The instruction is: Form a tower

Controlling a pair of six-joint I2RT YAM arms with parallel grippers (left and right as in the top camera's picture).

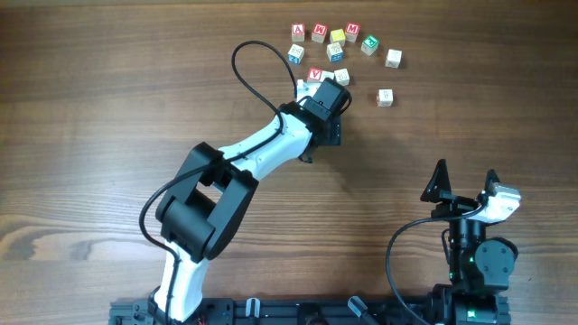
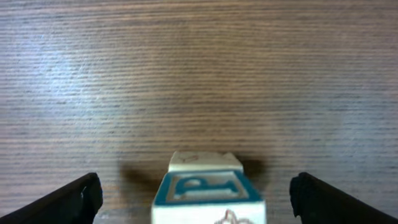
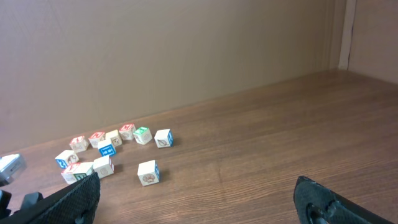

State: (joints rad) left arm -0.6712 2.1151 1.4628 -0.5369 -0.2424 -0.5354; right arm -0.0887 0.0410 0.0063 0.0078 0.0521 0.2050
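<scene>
My left gripper [image 1: 327, 90] hangs over the near edge of the cube cluster and hides the tower from above. In the left wrist view this gripper [image 2: 196, 190] is open. Both dark fingers [image 2: 74, 199] stand well clear of a cream cube with a blue letter face [image 2: 207, 190]. A cream cube edge [image 2: 205, 160] shows just behind it. I cannot tell whether one rests on the other. My right gripper [image 1: 466, 173] is open near the table's front right, and nothing lies between its fingers [image 3: 197, 190].
Several loose letter cubes lie at the back: red-lettered ones [image 1: 318, 33], a yellow one [image 1: 337, 36], a green one [image 1: 369, 43] and blue ones [image 1: 295, 52]. Single cream cubes sit at the right [image 1: 393, 58] and nearer [image 1: 385, 97]. A wall [image 3: 186, 56] rises behind the table.
</scene>
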